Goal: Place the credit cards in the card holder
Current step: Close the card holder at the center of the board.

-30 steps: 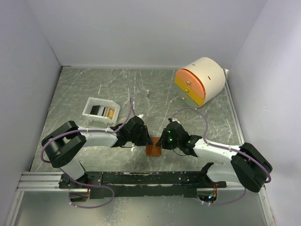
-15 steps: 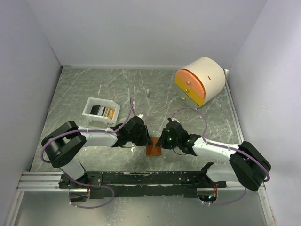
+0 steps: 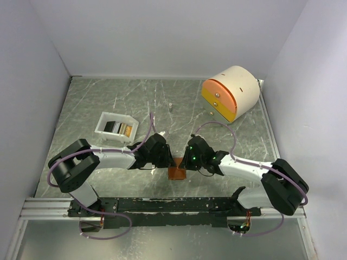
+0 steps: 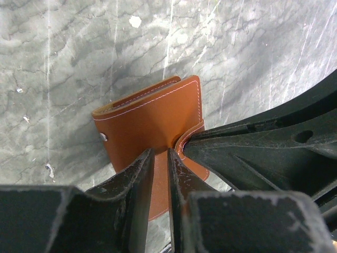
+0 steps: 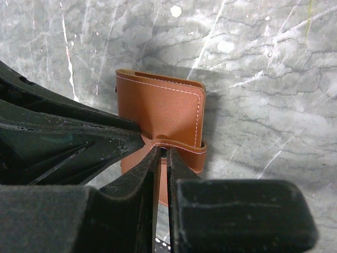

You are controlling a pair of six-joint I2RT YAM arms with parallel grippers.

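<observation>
The card holder [image 3: 177, 172], a rust-brown stitched wallet, lies folded on the table between both arms. My left gripper [image 4: 161, 155] is slightly open over its near cover, with brown leather filling the narrow gap between its fingers. From the opposite side, my right gripper [image 5: 163, 153] is shut on the stitched edge of the card holder [image 5: 163, 113], which curls up at the fingertips. In the top view the two grippers [image 3: 172, 161] [image 3: 185, 161] meet tip to tip over the wallet. The credit cards [image 3: 120, 129], dark and gold, stand in the white tray [image 3: 103, 125].
A big cream-and-orange round drawer unit [image 3: 230, 93] stands at the back right. A small white speck [image 3: 170, 106] lies mid-table. The black rail [image 3: 162, 205] runs along the near edge, and grey walls close in on both sides.
The right gripper has stayed in place and its jaws have narrowed slightly. The left arm and the card holder have stayed put.
</observation>
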